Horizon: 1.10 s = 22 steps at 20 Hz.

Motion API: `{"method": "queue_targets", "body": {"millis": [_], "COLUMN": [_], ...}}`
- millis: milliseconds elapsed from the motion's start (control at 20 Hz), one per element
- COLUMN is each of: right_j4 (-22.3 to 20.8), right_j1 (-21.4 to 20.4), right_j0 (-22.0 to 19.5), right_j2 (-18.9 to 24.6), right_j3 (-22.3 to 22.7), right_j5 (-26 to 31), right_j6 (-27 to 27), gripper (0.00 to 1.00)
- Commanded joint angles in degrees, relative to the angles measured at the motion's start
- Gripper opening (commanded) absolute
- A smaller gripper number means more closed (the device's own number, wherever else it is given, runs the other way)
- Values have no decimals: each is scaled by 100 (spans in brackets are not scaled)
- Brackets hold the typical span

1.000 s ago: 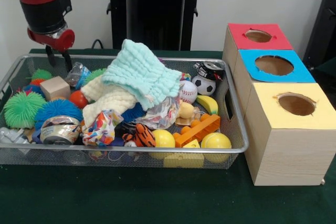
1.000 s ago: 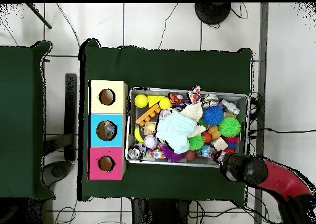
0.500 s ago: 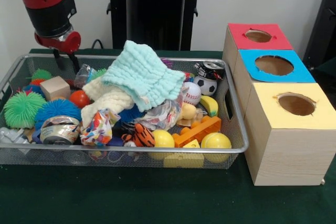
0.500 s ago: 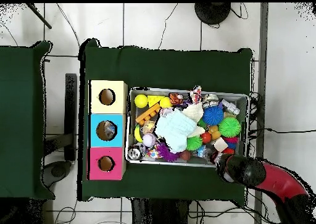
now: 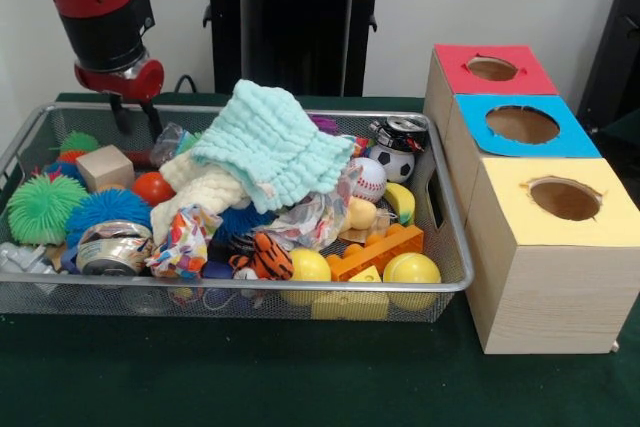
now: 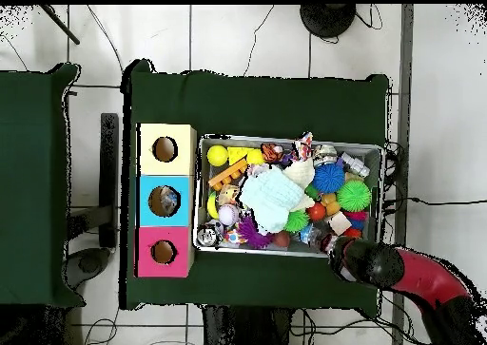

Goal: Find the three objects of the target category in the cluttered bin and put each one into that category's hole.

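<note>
The wire mesh bin (image 5: pixel 300 287) is full of toys and cloths. One metal can (image 5: pixel 113 247) lies on its side at the front left, beside a blue puff ball. A second can (image 5: pixel 400 132) stands at the far right corner, next to a small football. In the overhead view they show at the bin's upper right (image 6: pixel 324 154) and lower left (image 6: pixel 206 236). I see no third can in the bin. The blue-topped hole (image 5: pixel 522 124) is in the middle box; in the overhead view (image 6: pixel 165 201) something greyish shows inside it. My gripper (image 5: pixel 135 119) is open and empty, at the bin's far left rim.
A pale green cloth (image 5: pixel 275 142) and a cream cloth (image 5: pixel 205 187) cover the middle of the pile. Puff balls (image 5: pixel 40 209), a wooden block (image 5: pixel 104 167), yellow balls (image 5: pixel 411 269) and an orange brick (image 5: pixel 375 247) lie around. Red-topped (image 5: pixel 492 68) and yellow-topped (image 5: pixel 565 198) holes flank the blue one.
In the front view my gripper has moved right along the bin's far rim and a little lower. The cloth pile and the balls beside it have shifted slightly right.
</note>
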Motion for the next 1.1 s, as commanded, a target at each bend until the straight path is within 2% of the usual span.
{"method": "queue_targets", "body": {"millis": [50,250,500,700,1100], "right_j4": [-458,-575,-665,-776,-626], "right_j1": [-719,-1031,-1083,-740,-37], "right_j0": [376,493,533,549,306], "right_j2": [309,178,115,121,439], "right_j3": [134,41,0,-68,32], "right_j5": [370,517,466,203,47], "right_j6": [-1007,-1041,-989,-824,-960], "gripper": [100,100,100,100,100]}}
